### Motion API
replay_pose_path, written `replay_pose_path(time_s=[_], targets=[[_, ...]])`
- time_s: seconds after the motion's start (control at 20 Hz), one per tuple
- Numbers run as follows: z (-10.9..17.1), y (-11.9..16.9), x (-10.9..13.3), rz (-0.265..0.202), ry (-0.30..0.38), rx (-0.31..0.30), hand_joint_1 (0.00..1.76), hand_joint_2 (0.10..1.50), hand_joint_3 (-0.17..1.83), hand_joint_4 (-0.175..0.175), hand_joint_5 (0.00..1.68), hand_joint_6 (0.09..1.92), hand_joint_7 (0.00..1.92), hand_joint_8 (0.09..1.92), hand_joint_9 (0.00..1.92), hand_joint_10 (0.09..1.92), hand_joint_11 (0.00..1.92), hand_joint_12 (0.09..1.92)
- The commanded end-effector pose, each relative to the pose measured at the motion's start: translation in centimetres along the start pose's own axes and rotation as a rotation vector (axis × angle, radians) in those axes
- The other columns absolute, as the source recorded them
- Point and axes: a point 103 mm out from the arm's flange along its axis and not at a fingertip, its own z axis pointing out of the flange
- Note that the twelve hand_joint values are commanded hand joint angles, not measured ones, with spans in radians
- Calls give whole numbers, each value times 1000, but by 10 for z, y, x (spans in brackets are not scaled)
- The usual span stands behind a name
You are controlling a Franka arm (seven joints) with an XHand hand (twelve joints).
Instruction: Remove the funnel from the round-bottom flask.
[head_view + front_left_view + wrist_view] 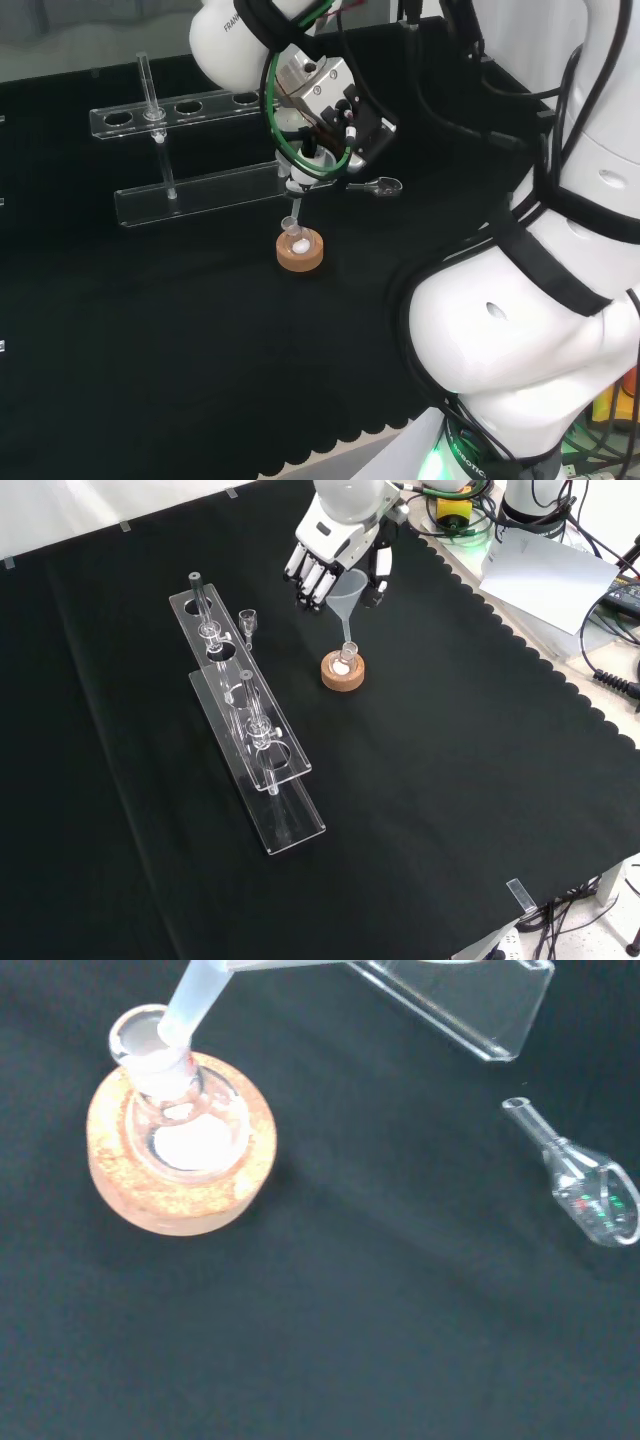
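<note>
A small clear round-bottom flask (345, 662) with something white in its bulb sits upright in a cork ring (342, 675), mid-cloth. A clear funnel (351, 588) hangs above it. The hand (335, 545) has fingers on one side of the cone and the thumb on the other. The funnel's stem (190, 1005) slants down and its tip is at the flask's mouth (145, 1038); I cannot tell whether it still dips inside. In the head view the hand (325, 110) is just above the cork ring (300, 251), with the thin stem (296, 205) between them.
A long clear rack (250, 730) with test tubes lies left of the flask in the front view, and beyond it in the head view (190, 190). A small clear flask (380, 185) lies on its side on the cloth near the hand, also in the wrist view (585, 1175).
</note>
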Motion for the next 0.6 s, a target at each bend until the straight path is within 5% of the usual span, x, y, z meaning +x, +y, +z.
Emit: replay_pose_path(time_s=[0.05, 0.6], targets=[[-10, -9, -12, 28, -24, -5, 669, 854, 490, 36, 727, 860, 503, 635, 914, 455, 539, 1273], [-27, -20, -25, 63, -47, -9, 673, 851, 495, 37, 732, 869, 500, 636, 913, 455, 541, 1270]])
